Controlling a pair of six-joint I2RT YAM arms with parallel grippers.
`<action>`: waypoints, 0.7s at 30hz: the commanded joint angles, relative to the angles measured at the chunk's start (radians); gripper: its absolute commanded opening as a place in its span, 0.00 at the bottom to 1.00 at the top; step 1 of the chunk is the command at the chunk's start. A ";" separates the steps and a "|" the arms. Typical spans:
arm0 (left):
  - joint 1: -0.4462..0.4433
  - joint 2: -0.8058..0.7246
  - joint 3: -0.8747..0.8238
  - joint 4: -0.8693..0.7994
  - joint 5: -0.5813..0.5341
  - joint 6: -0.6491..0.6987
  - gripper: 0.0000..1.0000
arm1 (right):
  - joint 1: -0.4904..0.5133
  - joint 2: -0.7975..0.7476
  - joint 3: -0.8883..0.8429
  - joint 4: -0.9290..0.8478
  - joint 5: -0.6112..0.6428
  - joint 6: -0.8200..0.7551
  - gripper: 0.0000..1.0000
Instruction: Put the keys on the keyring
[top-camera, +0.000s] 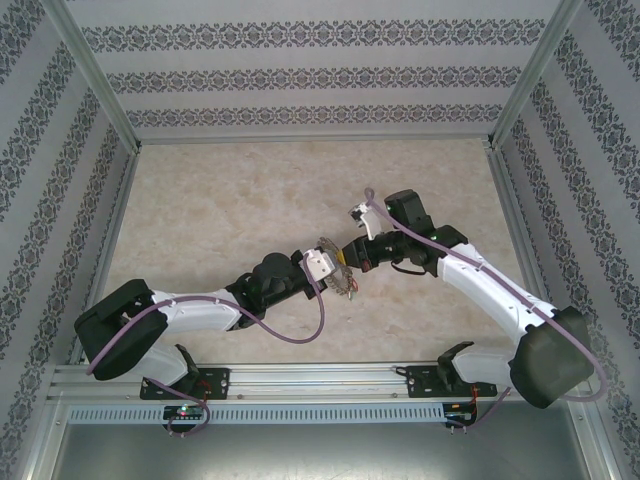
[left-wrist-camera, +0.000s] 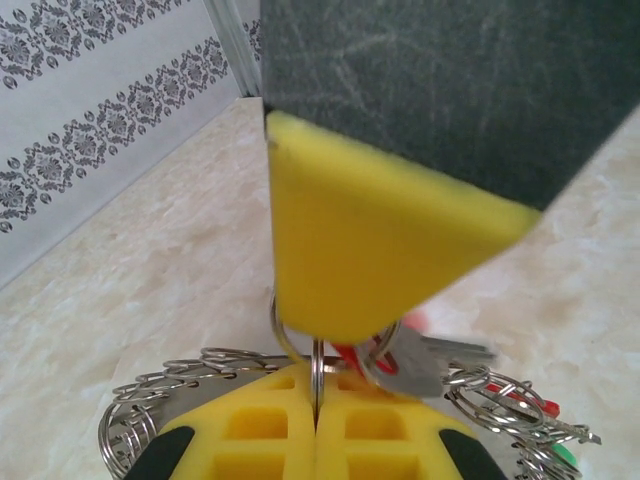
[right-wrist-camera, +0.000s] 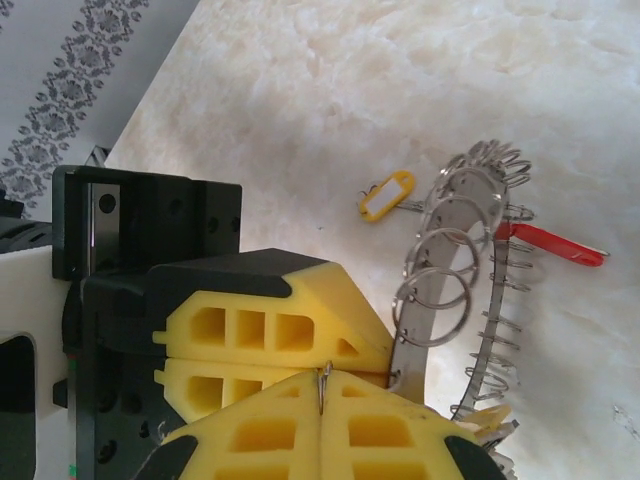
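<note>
Both grippers meet over the middle of the table. The keyring (top-camera: 345, 288) is a silver hoop fringed with small wire rings, standing on edge between them. My left gripper (left-wrist-camera: 316, 415) is shut on one thin ring of the keyring (left-wrist-camera: 205, 373), which shows edge-on between its yellow pads. My right gripper (right-wrist-camera: 322, 400) is shut on a small wire ring, tip to tip with the left fingers (right-wrist-camera: 260, 335). Under the right finger (left-wrist-camera: 370, 230), a silver key (left-wrist-camera: 435, 362) hangs from that ring beside a red tag. The keyring's band (right-wrist-camera: 455, 240) curves off to the right.
A yellow tag (right-wrist-camera: 388, 195) and a red tag (right-wrist-camera: 550, 243) hang from the hoop's rim. The beige tabletop (top-camera: 250, 190) is bounded by patterned walls and an aluminium frame. The arm bases sit on the near rail (top-camera: 320, 378).
</note>
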 joint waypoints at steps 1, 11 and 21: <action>0.000 -0.011 0.025 -0.017 -0.020 0.012 0.00 | 0.024 -0.016 0.044 -0.007 -0.039 -0.037 0.00; 0.000 -0.027 0.011 -0.005 -0.033 0.004 0.00 | 0.002 -0.016 0.036 -0.063 0.082 -0.056 0.00; 0.000 -0.032 0.009 -0.015 -0.033 0.006 0.00 | -0.018 -0.020 0.011 -0.031 0.056 -0.020 0.00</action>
